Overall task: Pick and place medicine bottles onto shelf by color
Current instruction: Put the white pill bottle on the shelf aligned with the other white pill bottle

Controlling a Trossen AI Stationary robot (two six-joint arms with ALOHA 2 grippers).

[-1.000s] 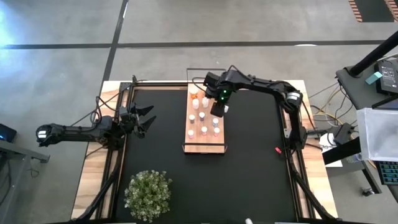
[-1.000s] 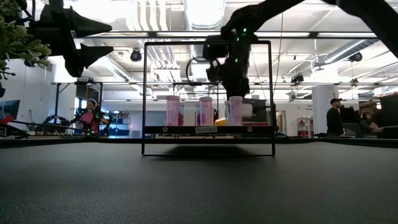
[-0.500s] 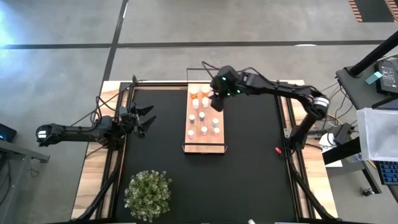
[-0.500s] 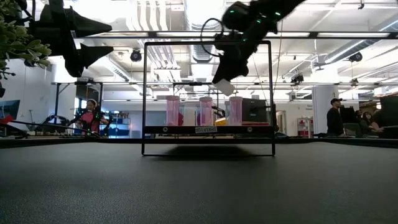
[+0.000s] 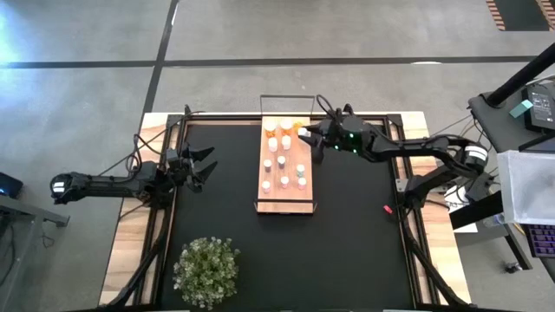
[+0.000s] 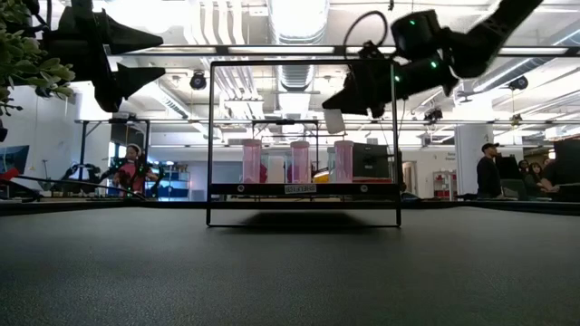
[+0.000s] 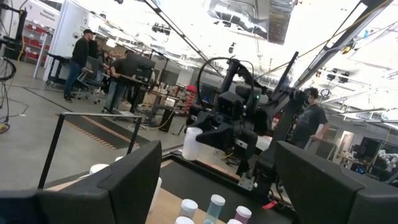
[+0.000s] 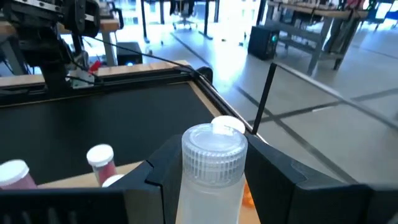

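Observation:
The light-wood shelf (image 5: 284, 195) lies on the black mat with several small bottles standing on it: orange ones (image 5: 271, 128) at its far end, white ones (image 5: 284, 143), pink ones (image 5: 284, 182) near its near end. My right gripper (image 5: 307, 139) is shut on a pale white bottle (image 8: 213, 174), above the shelf's far right part and above the standing bottles in the low view (image 6: 334, 120). My left gripper (image 5: 205, 165) is open and empty, off the shelf's left side at the mat's left edge. My right gripper pinches the pale bottle's body (image 8: 202, 196) between its two fingers (image 8: 158, 180), just below the ribbed cap (image 8: 213, 152). The fingers come nearly level from the table's right side. The bottle is lifted clear of the shelf, slightly tilted (image 6: 334, 120).
A potted green plant (image 5: 206, 270) stands at the table's near left. A small red thing (image 5: 387, 209) lies on the mat's right side. The shelf's thin black frame (image 6: 304, 62) rises over the bottles. People stand in the room behind.
My right gripper has risen from the shelf with the pale bottle, lifting it clear of the board and above the other bottles. It has tipped from pointing down to nearly level.

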